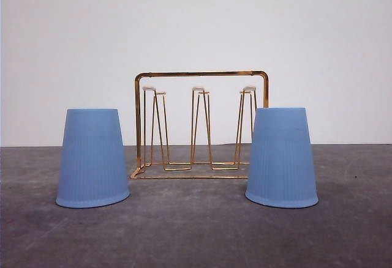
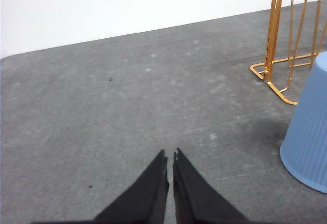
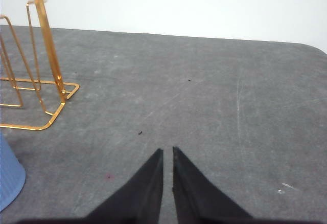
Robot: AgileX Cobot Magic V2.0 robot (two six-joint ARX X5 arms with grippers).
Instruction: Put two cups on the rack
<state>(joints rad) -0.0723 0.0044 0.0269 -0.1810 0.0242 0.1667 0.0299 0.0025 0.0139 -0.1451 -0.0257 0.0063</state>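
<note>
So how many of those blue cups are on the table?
2. One blue cup stands upside down on the table, left of the gold rack; the other cup stands upside down right of it. None is on the rack.

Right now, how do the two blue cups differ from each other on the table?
The left cup stands clear of the rack, which shows just beside it; the right cup overlaps the rack's right end in the front view. The two cups sit about equally high in the picture. Both are identical ribbed light blue cups, upside down on the gray table.
</note>
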